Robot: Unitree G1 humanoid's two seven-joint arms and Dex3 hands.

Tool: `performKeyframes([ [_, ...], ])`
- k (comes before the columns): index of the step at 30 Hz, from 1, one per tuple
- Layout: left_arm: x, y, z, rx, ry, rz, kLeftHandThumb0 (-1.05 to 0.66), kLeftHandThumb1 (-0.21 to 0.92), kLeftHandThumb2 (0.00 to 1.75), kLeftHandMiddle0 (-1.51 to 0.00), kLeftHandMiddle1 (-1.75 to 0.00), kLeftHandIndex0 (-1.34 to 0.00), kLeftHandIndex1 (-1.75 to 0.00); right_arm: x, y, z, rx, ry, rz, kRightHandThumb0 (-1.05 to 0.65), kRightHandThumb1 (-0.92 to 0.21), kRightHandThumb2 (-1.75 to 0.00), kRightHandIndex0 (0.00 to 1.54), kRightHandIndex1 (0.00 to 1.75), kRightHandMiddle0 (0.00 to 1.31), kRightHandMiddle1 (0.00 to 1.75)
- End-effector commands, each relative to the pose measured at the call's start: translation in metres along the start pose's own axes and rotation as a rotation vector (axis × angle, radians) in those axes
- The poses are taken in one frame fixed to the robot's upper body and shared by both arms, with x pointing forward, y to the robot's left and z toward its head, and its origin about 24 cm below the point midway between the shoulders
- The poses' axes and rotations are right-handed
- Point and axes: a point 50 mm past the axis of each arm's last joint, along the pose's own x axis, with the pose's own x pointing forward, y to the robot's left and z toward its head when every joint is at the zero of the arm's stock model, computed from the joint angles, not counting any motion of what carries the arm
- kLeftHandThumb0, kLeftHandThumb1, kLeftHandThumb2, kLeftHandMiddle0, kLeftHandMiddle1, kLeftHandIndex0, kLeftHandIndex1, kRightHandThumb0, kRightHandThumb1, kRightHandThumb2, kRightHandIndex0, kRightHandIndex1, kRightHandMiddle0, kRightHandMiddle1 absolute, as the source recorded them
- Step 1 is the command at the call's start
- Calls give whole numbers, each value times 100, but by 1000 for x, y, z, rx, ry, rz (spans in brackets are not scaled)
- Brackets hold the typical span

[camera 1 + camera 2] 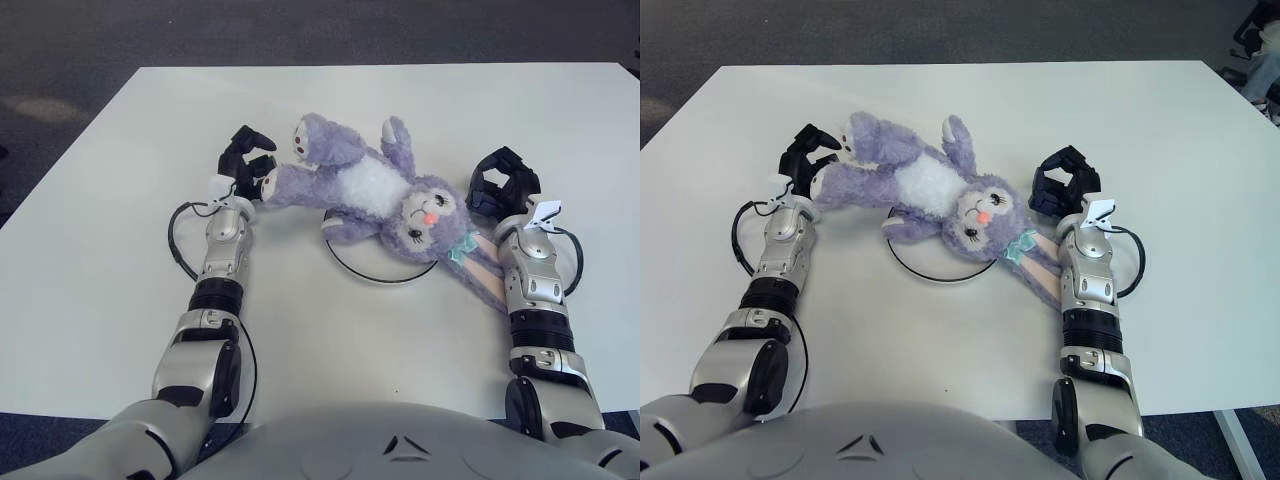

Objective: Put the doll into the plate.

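The doll (375, 197) is laid across the plate (383, 262), head over its right part, legs off to the left. Its foot rests against the left hand (247, 168). Right of the doll, the right hand (503, 183) is seen, fingers curled, holding nothing.

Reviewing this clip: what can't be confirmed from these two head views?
- Plate: only its near rim shows; the doll covers the rest in both views.
- Left robot hand: the doll's foot rests against it, but how firmly can't be seen.
- Right robot hand: its palm faces away, so any contact with the doll's ear is hidden.
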Motion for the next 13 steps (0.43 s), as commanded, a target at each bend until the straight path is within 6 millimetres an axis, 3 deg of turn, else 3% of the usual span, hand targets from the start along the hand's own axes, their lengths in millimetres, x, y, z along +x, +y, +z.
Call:
performKeyframes([
  [1, -26, 11, -33, 8, 143, 24, -47, 34, 129, -118, -175, -59, -175, -13, -3, -24, 23, 81, -35, -47, -35, -127, 127, 175, 59, 175],
  [13, -26, 13, -33, 9, 145, 14, -47, 33, 130, -118, -175, -60, -175, -14, -1, -22, 19, 62, -57, -47, -35, -127, 125, 175, 59, 175],
])
